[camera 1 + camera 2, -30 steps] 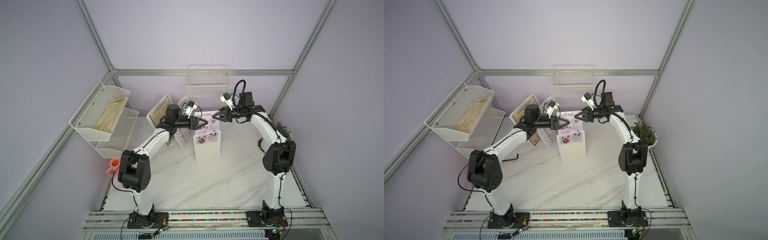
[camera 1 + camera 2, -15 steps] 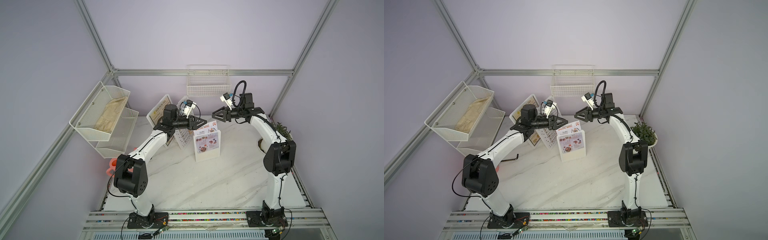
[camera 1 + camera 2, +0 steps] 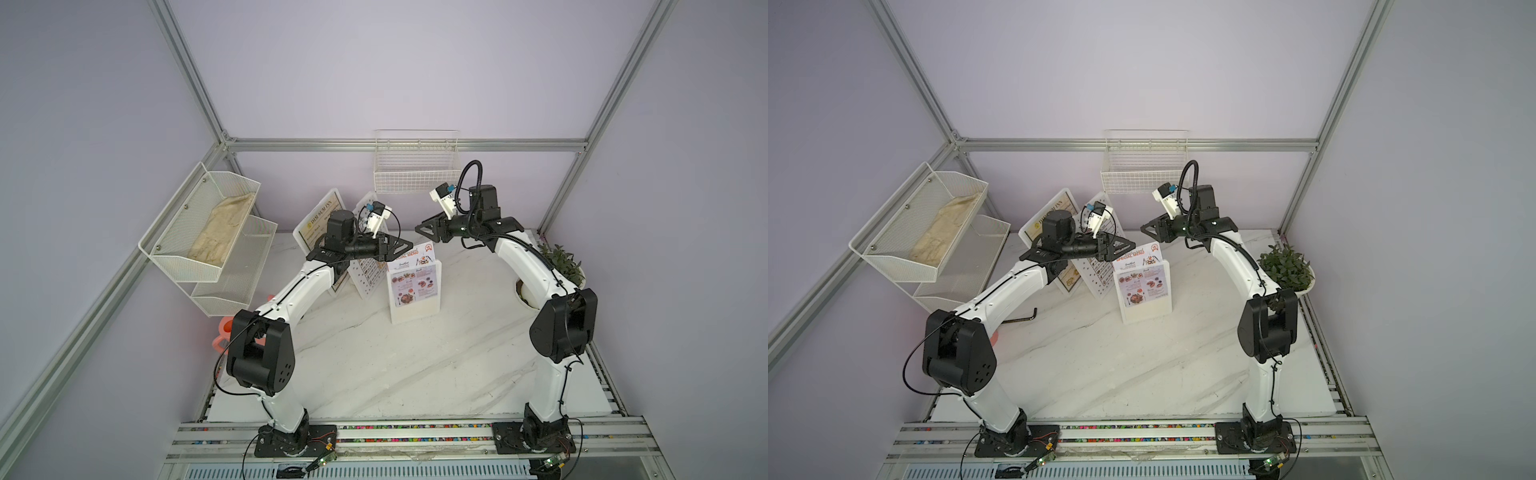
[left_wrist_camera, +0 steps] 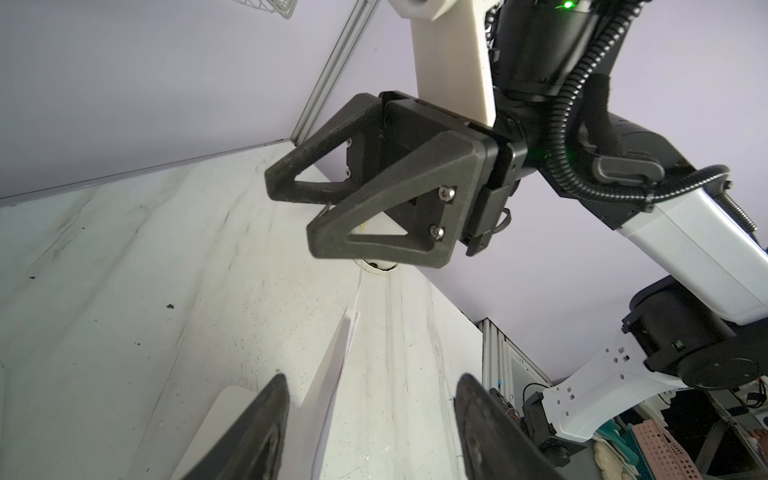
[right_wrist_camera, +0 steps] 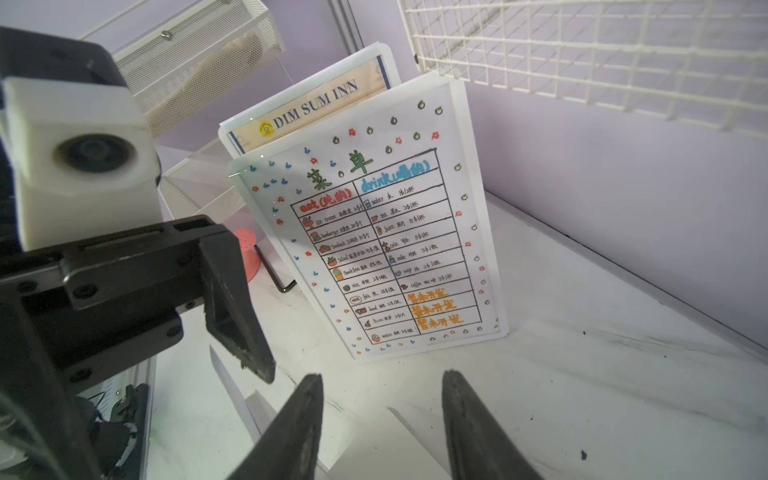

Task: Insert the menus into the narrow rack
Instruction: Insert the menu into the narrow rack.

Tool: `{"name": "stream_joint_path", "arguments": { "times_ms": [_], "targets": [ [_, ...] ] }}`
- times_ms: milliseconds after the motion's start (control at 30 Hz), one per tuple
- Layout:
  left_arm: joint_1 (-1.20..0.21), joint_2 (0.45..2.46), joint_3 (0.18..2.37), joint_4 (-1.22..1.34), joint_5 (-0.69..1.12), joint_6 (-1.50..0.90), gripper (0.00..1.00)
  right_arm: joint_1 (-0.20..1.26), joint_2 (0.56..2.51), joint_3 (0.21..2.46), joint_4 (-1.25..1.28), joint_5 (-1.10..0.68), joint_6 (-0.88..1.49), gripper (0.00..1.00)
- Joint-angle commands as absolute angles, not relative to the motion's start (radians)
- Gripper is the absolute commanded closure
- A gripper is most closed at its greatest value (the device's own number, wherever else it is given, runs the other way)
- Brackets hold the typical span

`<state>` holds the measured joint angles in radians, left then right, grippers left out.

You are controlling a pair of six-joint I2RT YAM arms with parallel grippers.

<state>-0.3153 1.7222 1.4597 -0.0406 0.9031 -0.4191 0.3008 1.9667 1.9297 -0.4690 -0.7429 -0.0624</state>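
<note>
Centrally, SPECIAL MENU leaflet (image 3: 413, 279) stands upright in white rack (image 3: 417, 309) on tabletop (image 3: 395, 365). Left hand (image 3: 405, 246) and right hand (image 3: 420, 230) both open, empty, flanking leaflet's top.

White arms (image 3: 528, 266), black joints, corrugated cable (image 4: 582, 83)

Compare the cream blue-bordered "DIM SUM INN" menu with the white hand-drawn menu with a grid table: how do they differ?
The cream blue-bordered "DIM SUM INN" menu stands behind and is mostly hidden; the white hand-drawn grid menu stands in front, fully visible. The first bears printed lettering; the second has coloured handwriting, a table and small drawings round its edge. Both stand upright and tilted near the back wall, and neither is gripped.
</note>
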Motion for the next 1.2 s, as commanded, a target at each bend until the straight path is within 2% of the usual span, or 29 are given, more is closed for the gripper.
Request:
{"name": "stream_joint_path", "arguments": {
  "times_ms": [0, 100, 267, 600, 933, 1167],
  "targets": [
    [-0.322, 1.688, 1.448, -0.027, 0.904, -0.388, 0.39, 0.356, 1.934, 1.951, -0.515, -0.52, -0.025, 0.5],
    [-0.325, 1.687, 1.448, -0.027, 0.904, -0.387, 0.41, 0.385, 1.925, 1.951, -0.527, -0.43, -0.011, 0.5],
    [-0.327, 1.682, 1.439, -0.027, 0.902, -0.384, 0.42, 0.406, 1.933, 1.996, -0.607, -0.389, -0.024, 0.5],
    [-0.337, 1.683, 1.424, -0.025, 0.899, -0.382, 0.42, 0.41, 1.93, 1.991, -0.712, -0.42, -0.035, 0.5],
    [-0.344, 1.683, 1.402, -0.023, 0.889, -0.38, 0.42, 0.41, 1.902, 1.926, -0.715, -0.411, -0.045, 0.5],
    [-0.344, 1.677, 1.394, -0.023, 0.881, -0.378, 0.38, 0.41, 1.883, 1.885, -0.71, -0.418, -0.046, 0.5]
  ]
}}
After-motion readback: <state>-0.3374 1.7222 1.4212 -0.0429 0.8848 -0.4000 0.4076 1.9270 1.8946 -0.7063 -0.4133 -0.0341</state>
